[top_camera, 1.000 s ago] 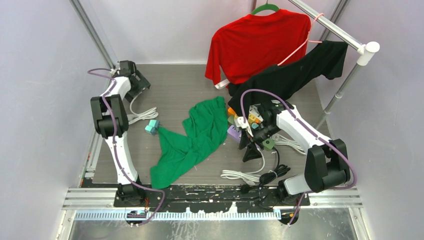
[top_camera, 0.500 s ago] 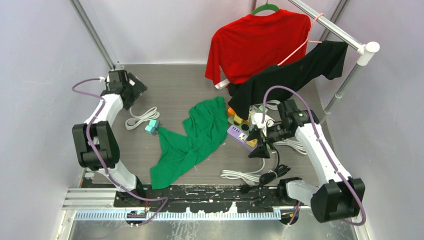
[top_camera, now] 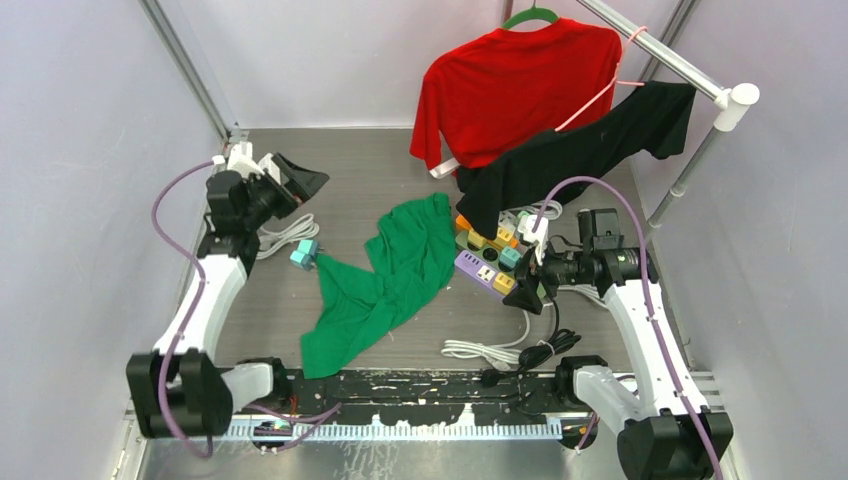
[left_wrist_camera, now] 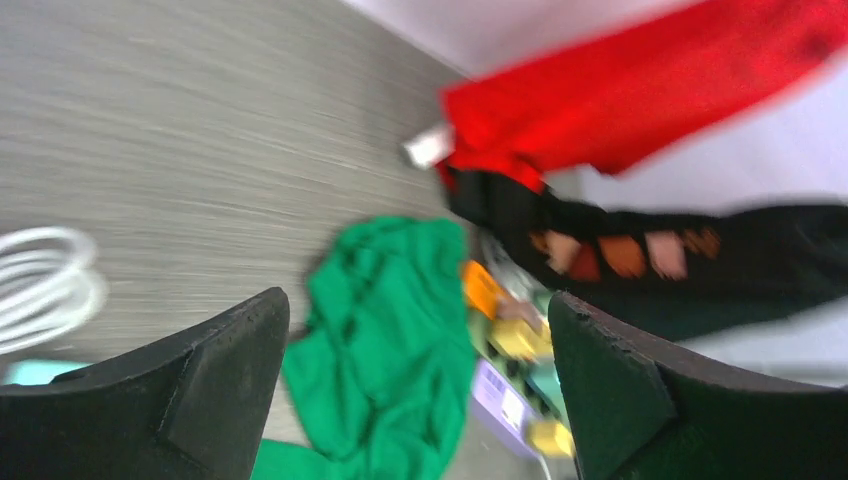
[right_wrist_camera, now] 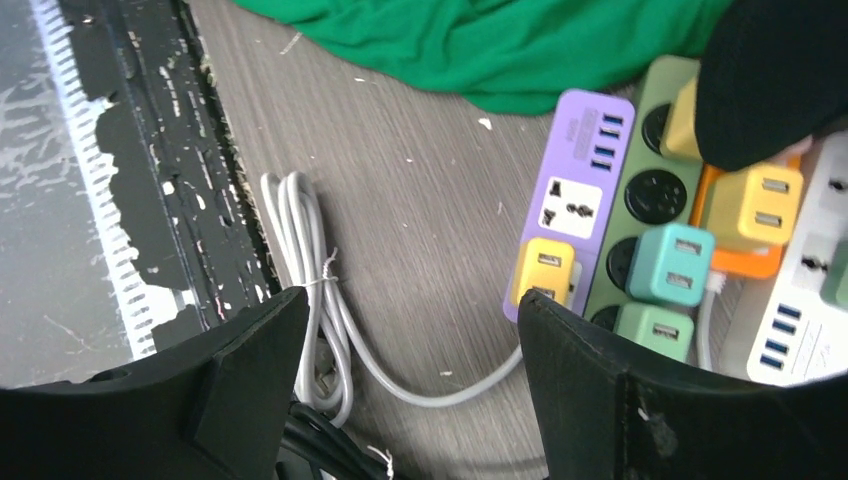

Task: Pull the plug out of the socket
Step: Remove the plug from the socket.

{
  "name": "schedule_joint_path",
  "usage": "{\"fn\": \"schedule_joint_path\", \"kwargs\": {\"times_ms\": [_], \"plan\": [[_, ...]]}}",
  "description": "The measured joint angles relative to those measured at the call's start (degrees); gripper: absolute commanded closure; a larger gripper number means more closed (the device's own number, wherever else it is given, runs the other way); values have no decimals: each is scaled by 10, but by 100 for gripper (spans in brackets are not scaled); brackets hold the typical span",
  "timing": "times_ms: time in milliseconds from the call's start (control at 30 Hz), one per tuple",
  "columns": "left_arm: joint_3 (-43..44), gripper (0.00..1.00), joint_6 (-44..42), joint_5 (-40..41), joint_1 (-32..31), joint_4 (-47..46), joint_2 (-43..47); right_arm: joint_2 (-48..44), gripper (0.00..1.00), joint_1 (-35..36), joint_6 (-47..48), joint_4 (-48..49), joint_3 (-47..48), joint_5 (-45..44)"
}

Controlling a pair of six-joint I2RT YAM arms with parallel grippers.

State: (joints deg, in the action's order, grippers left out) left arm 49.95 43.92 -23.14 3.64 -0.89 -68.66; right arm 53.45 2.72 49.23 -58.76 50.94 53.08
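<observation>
Several power strips lie together right of centre: a purple socket strip (right_wrist_camera: 575, 190) (top_camera: 476, 267) with a yellow plug (right_wrist_camera: 545, 270) (top_camera: 503, 283) at its near end, a green strip (right_wrist_camera: 640, 200) carrying a teal plug (right_wrist_camera: 672, 262) and a pale green plug (right_wrist_camera: 655, 330), and a white strip (right_wrist_camera: 800, 320). My right gripper (right_wrist_camera: 410, 310) (top_camera: 527, 295) hovers just beside the purple strip's near end, open, with only table and grey cable (right_wrist_camera: 400, 380) between its fingers. My left gripper (top_camera: 300, 180) (left_wrist_camera: 420, 310) is open far off at the back left, holding nothing.
A green shirt (top_camera: 390, 270) is crumpled at the table's centre, touching the strips. Red (top_camera: 510, 85) and black (top_camera: 590, 150) shirts hang from a rail at the back right. A loose teal plug (top_camera: 304, 252) with a coiled white cable (top_camera: 285, 235) lies at the left. Bundled cables (top_camera: 500, 350) lie near the front edge.
My right gripper has drawn back to the right from the strips and its jaws have spread wider. The left arm has swung round, its gripper now pointing toward the table's middle.
</observation>
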Motion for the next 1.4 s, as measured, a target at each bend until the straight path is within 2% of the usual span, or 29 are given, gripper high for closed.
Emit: {"fn": "schedule_joint_path", "kwargs": {"times_ms": [133,267,467,600,733,800,933,1067,1233,1300,1400], "plan": [[-49,1,-2,-52,-74,-56,85,5,18,-2,-34,17,-2,-37],[-100,3,-32,-83,-186,-86,147,7,19,-2,-44,28,-11,-60],[-221,3,-64,-82,-333,-165,229,30,24,-2,-40,43,-34,-70],[-283,4,-66,-41,-443,-242,214,48,26,0,-42,62,-43,-86],[-293,4,-99,2,-546,-266,160,65,28,24,-69,118,-49,-135],[-293,4,-123,19,-577,-272,142,75,29,41,-80,141,-50,-159],[-294,4,-190,49,-612,-284,117,119,31,87,-102,185,-51,-220],[-309,3,-237,76,-613,-301,110,170,35,129,-119,212,-51,-281],[-340,0,-275,107,-613,-310,114,198,44,145,-132,224,-51,-323],[-351,1,-292,116,-613,-311,122,199,51,148,-133,225,-51,-329],[-363,0,-311,123,-613,-315,130,203,70,156,-130,223,-51,-330]]}}
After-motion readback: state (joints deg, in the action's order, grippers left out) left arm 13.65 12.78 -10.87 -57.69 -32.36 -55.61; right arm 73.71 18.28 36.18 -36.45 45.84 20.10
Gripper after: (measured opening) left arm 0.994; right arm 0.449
